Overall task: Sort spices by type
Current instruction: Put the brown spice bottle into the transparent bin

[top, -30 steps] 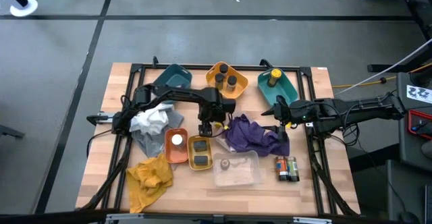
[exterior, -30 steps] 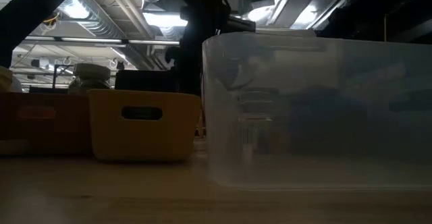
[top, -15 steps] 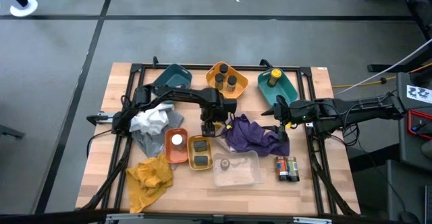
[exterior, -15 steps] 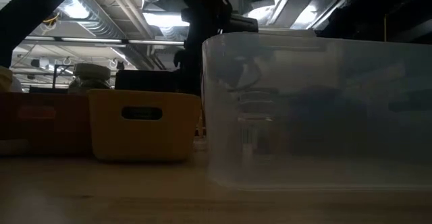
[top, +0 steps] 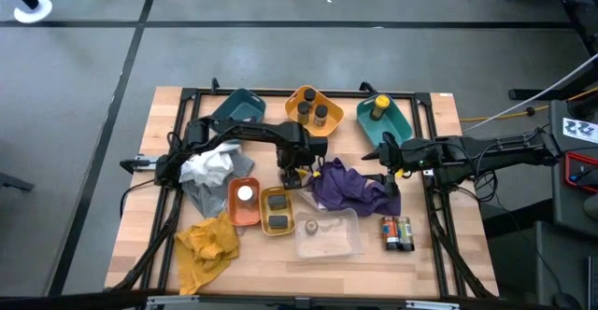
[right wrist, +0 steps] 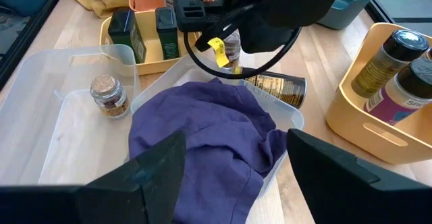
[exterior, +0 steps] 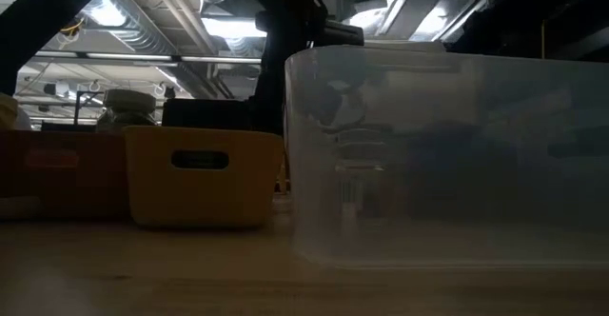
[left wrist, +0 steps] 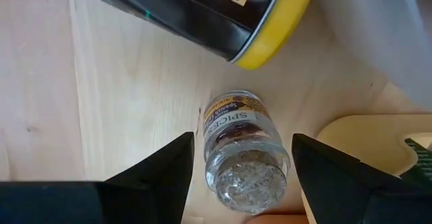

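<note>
My left gripper points down at the table between the orange tray and the yellow tray. It is open. In the left wrist view its fingers stand on either side of a small clear glass spice jar on the wood, close to it but not plainly touching. A black can with a yellow lid lies on its side just beyond the jar. My right gripper is open and hovers beside the purple cloth, touching nothing.
Three black-lidded jars stand in the orange tray, a yellow-lidded jar in the teal tray. The yellow tray holds two dark tins, the small orange tray a white-lidded jar. A clear bin holds a cork-topped jar. Two jars lie near the right edge.
My left gripper has shifted a little toward the table's right, over the clear jar. Nothing else has visibly moved.
</note>
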